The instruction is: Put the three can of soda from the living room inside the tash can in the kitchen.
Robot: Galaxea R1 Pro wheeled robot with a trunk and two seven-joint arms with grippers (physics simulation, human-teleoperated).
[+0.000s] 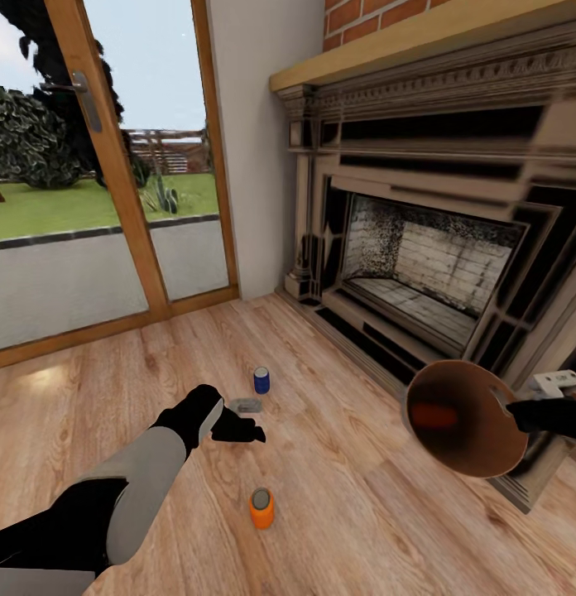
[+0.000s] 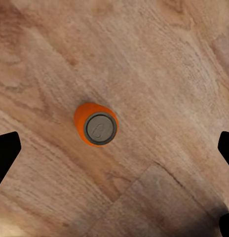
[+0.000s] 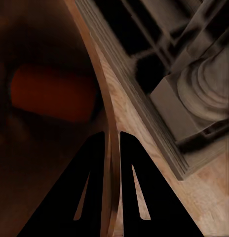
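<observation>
Living room floor [image 1: 338,463] of pale wood carries two of the cans: an orange can [image 1: 261,507] standing upright at about 6 o'clock in the head view, and a dark blue can [image 1: 261,380] upright beyond it, nearer the glass door [image 1: 98,207]. The left tool [image 1: 236,429] hangs between them with its fingers spread wide; in the left wrist view the orange can [image 2: 97,126] sits almost centred between the two dark fingertips [image 2: 6,153], top facing the camera. A third can [image 1: 435,415], orange, lies on its side inside the tash can [image 1: 474,459], which the right tool [image 3: 110,148] holds tilted at 3 o'clock, its fingers clamped on the rim [image 3: 107,113], one inside and one outside.

The step in hand looks like picking up the orange can on the floor. To do it well, I would come straight down from above, keeping the can centred, and close low on its body so that it is not knocked over.

Open floor surrounds the can on all sides, so the descent is free. The fireplace [image 1: 437,273] and its raised hearth edge stand close behind the bin, leaving the right arm little room toward 3 o'clock; any swing of the bin is better made toward the open floor at 9 o'clock
</observation>
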